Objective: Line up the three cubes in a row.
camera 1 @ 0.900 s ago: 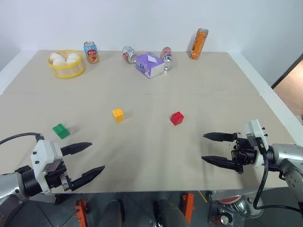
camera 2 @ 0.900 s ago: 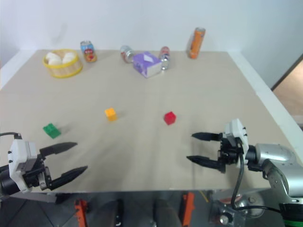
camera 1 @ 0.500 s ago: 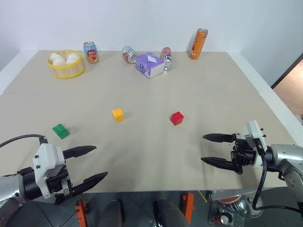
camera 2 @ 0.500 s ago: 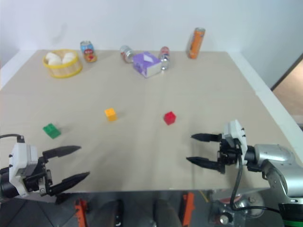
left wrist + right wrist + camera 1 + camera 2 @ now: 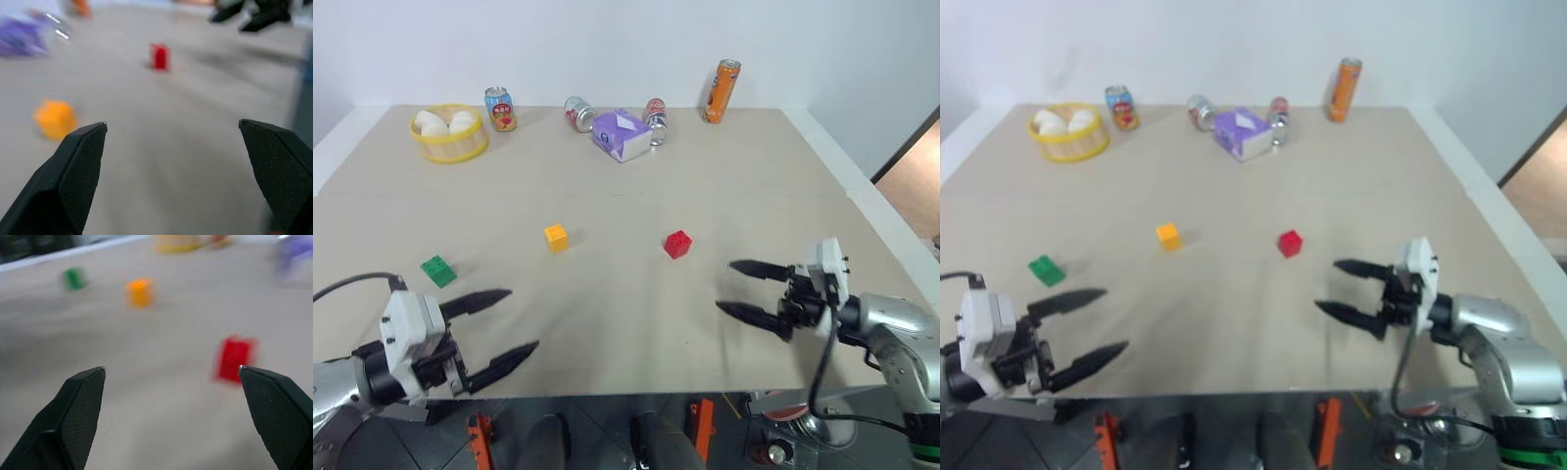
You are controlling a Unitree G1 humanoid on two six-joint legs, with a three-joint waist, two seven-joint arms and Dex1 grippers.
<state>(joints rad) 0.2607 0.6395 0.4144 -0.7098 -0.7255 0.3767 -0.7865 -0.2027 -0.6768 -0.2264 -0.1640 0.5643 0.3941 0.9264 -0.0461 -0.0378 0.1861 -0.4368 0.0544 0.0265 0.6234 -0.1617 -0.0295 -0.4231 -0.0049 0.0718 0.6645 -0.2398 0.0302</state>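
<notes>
The beige surface [image 5: 636, 186] carries a purple tissue box [image 5: 623, 134] at its far side, well apart from the cubes. Nearer, both grippers hover over its front edge, the left gripper [image 5: 502, 328] and right gripper [image 5: 737, 288] each with fingers spread wide, holding nothing. Between them the green cube [image 5: 437, 270], yellow-orange cube [image 5: 556, 237] and red cube [image 5: 677, 244] lie apart in a loose, uneven line

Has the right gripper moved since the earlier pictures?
Yes. The right gripper, jaws open, has shifted toward the red cube, which stayed in place.
</notes>
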